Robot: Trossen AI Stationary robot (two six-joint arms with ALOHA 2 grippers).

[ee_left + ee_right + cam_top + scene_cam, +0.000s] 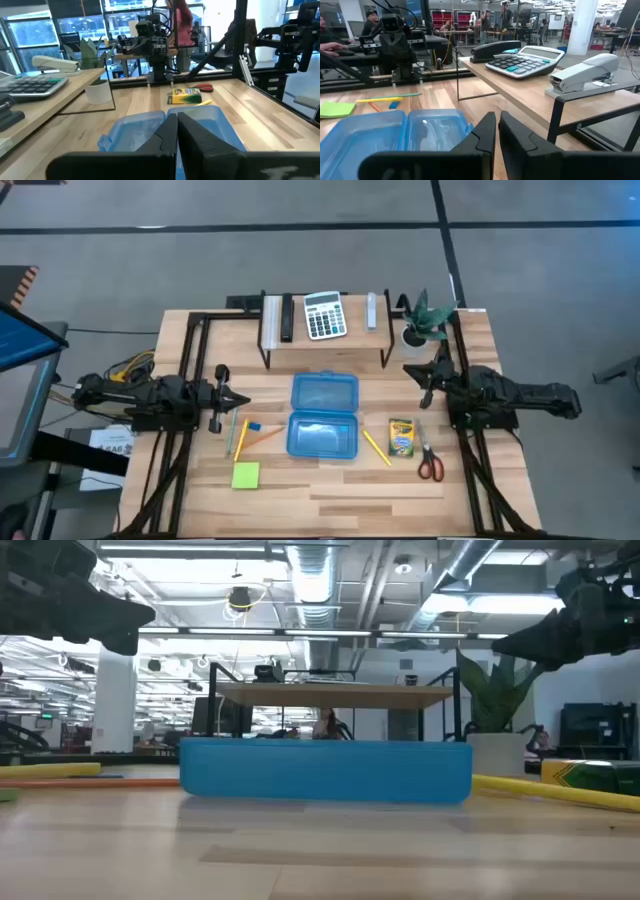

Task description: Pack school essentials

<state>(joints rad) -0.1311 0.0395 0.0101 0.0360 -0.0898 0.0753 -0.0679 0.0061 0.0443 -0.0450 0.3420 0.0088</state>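
Observation:
An open blue plastic case point(323, 415) lies flat at the table's middle, both halves facing up; it also shows in the low view point(325, 770). Left of it lie green, yellow and orange pencils point(240, 436), a blue eraser point(254, 426) and a lime sticky-note pad point(246, 475). Right of it lie a yellow pencil point(376, 446), a yellow-green crayon box point(401, 437) and red-handled scissors point(430, 464). My left gripper point(243, 400) hovers shut and empty left of the case. My right gripper point(408, 370) hovers slightly open and empty at the case's far right.
A raised wooden shelf point(325, 340) on black legs stands at the far edge, with a calculator point(324, 315), a stapler point(372, 310) and a black item point(286, 318). A small potted plant point(420, 320) stands at its right. Bare table lies near the front edge.

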